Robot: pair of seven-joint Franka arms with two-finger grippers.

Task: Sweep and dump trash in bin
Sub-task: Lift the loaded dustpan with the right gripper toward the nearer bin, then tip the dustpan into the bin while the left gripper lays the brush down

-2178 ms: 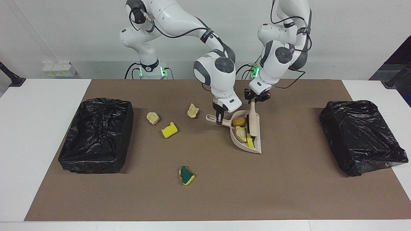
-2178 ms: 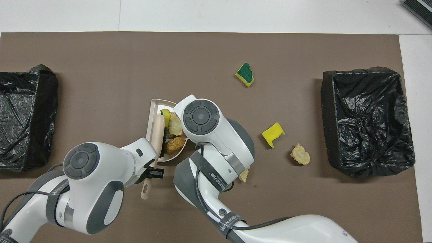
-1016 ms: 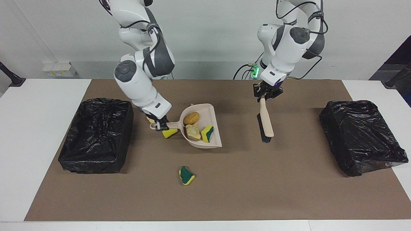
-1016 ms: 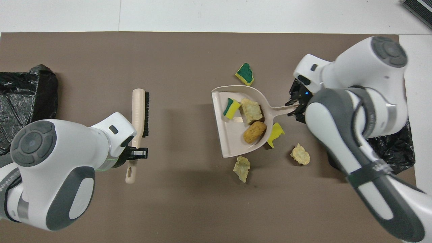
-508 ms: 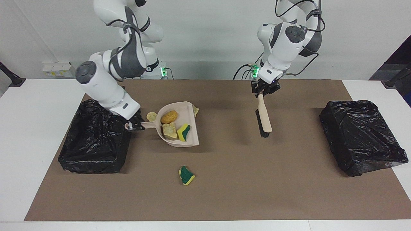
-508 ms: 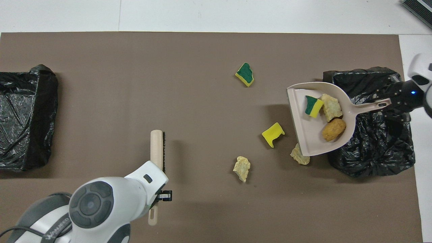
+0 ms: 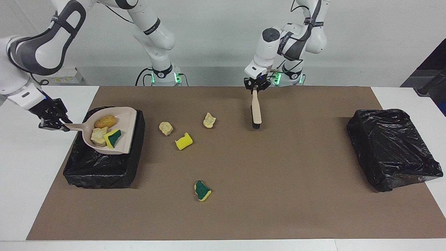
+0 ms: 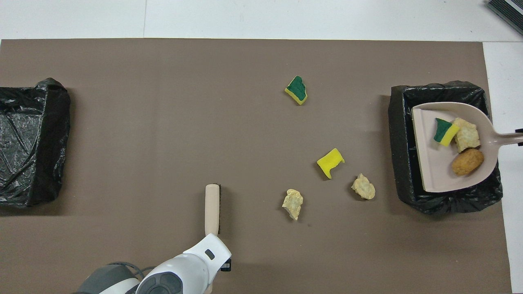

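My right gripper (image 7: 55, 123) is shut on the handle of the beige dustpan (image 7: 120, 120) (image 8: 429, 167), which hangs roughly level over the black-lined bin (image 7: 101, 174) (image 8: 397, 143) at the right arm's end. In the pan lie an orange-brown lump (image 7: 105, 121) (image 8: 467, 162), a tan foam lump (image 7: 98, 135) and a yellow-and-green sponge piece (image 7: 112, 138). More trash lies on the mat: two tan lumps (image 7: 166, 128) (image 7: 209, 120), a yellow sponge bit (image 7: 183, 141) (image 8: 330, 162) and a green-topped sponge piece (image 7: 201, 190) (image 8: 297, 90). My left gripper (image 7: 255, 89) is shut on the beige brush (image 7: 256, 111) (image 8: 212, 208), which hangs over the mat.
A second black-lined bin (image 7: 392, 146) (image 8: 28, 139) stands at the left arm's end of the table. The brown mat (image 7: 278, 195) covers the middle of the table, with white tabletop (image 7: 21, 174) at both ends.
My right arm has carried the loaded dustpan from near the middle of the table to over the bin. My left arm has drawn the brush back toward the robots.
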